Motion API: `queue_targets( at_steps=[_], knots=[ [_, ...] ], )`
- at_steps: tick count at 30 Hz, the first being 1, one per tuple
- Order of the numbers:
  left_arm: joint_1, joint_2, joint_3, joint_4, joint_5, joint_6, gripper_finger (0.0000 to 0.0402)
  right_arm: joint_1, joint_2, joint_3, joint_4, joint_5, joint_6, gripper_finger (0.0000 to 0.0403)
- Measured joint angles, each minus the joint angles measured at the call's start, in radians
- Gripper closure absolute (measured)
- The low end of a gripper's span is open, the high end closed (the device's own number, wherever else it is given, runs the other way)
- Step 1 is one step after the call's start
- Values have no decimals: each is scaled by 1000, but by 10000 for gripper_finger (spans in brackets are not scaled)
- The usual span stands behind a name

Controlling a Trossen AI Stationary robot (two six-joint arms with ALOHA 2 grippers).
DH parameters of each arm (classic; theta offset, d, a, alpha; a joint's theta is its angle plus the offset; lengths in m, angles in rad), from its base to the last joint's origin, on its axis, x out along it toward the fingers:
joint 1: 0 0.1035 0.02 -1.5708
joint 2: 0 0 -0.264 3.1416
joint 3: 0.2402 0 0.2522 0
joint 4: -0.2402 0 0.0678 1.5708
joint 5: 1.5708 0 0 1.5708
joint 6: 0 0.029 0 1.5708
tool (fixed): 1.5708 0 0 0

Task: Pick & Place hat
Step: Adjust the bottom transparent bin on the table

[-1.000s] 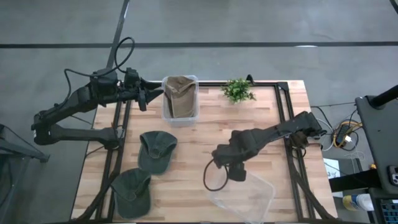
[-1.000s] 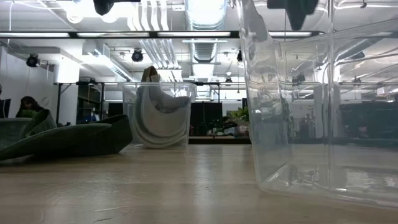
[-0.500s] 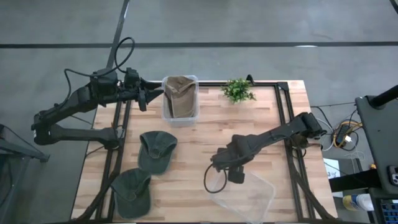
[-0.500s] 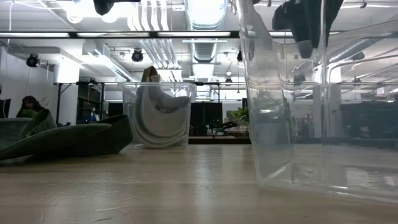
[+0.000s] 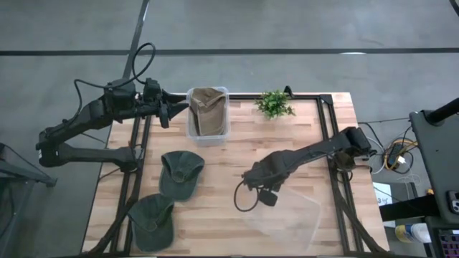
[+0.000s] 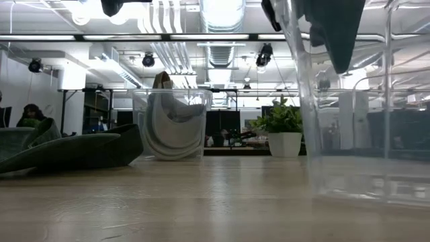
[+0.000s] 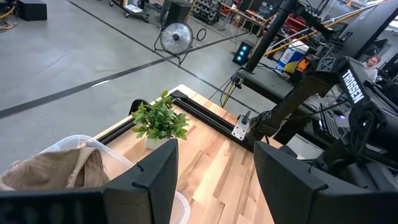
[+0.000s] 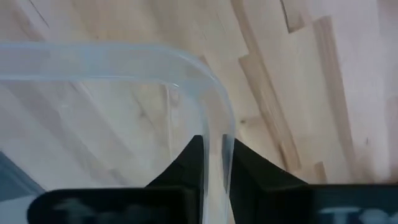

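Observation:
A clear empty plastic bin (image 5: 287, 222) stands on the table near its front edge, right of centre, and fills the right side of the low view (image 6: 363, 134). My right gripper (image 5: 259, 188) is shut on its rim at the far left corner. Two dark green hats (image 5: 181, 173) (image 5: 153, 221) lie flat on the table's left half. A tan hat (image 5: 207, 109) sits in a second clear bin (image 5: 208, 132) at the far edge. My left gripper (image 5: 171, 111) hangs open and empty just left of that bin. My right gripper pinches the clear bin's wall (image 8: 214, 124) just below the rim, beside a rounded corner, one finger (image 8: 186, 163) inside the bin and one outside. The fingers come from above, pointing down (image 6: 332, 27). The bin's bottom is down at the table top.
A small potted plant (image 5: 275, 104) stands at the far edge, right of the tan hat's bin. Black rails (image 5: 331, 136) run along the table's left and right sides. Bare wood lies between the hats and the clear bin.
My right gripper has come down onto the clear bin's rim and moved a little toward the far edge. The bin has shifted toward the table's right edge; in the low view its left wall has moved right and uncovered the plant.

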Motion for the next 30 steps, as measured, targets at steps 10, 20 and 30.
queue_targets(
  at_steps=[10,20,30],
  knots=[
    [0,0,0,-10,0,-1,200,-94,0,-7,-4,29,147,350],
    [0,0,0,-28,0,-3,200,-220,-8,-9,-40,10,134,350],
    [0,0,-21,-38,0,-3,200,-306,-8,-15,-106,96,-139,348]
  ],
)
